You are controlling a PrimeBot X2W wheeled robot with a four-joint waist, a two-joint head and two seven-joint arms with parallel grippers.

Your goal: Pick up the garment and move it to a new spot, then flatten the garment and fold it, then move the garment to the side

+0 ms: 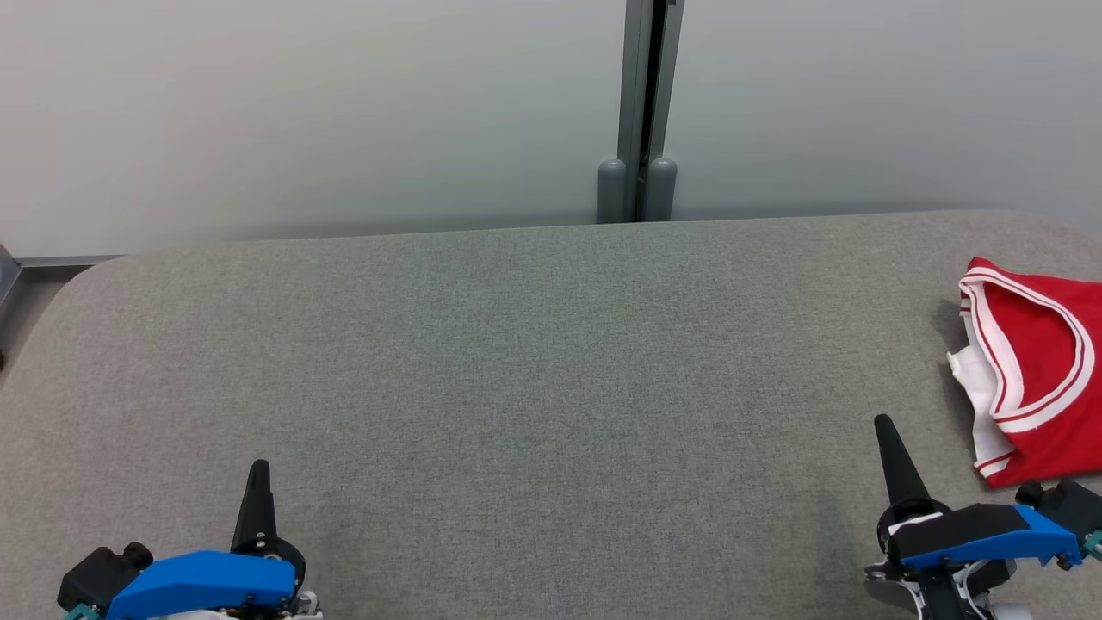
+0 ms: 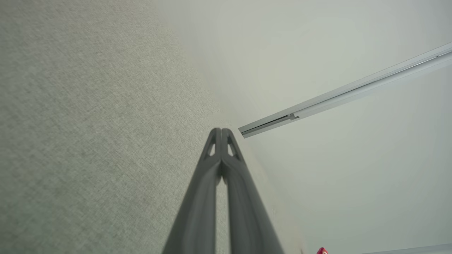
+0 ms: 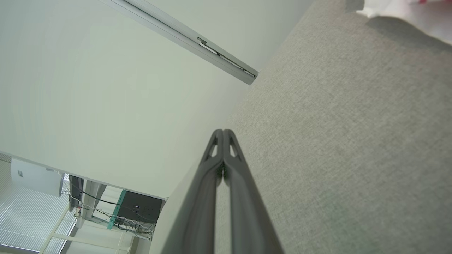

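At table's right edge, folded red garment [image 1: 1046, 379], white-trimmed.

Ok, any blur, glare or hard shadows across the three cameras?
Head view: soft even light, sharp, the garment casting a faint shadow on the table. Left wrist view: left gripper blurred near the lens. Right wrist view: garment corner overexposed, out of focus.
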